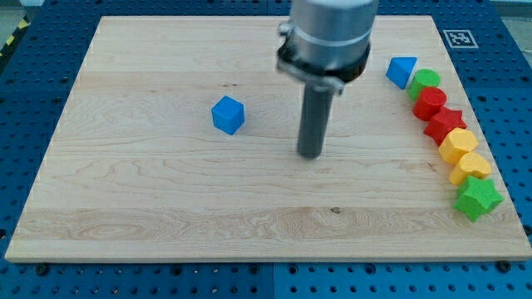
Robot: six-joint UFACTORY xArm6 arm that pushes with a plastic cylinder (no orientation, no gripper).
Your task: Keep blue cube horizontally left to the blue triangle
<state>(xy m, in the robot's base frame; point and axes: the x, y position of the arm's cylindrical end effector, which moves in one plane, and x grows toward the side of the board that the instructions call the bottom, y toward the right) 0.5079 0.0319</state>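
My tip right of blue cube, apart; blue triangle upper right; dark rod fitted.

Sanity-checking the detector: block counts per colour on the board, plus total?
Blue: 2, the blue cube and blue triangle
Green: 2
Red: 2
Yellow: 2
Total: 8
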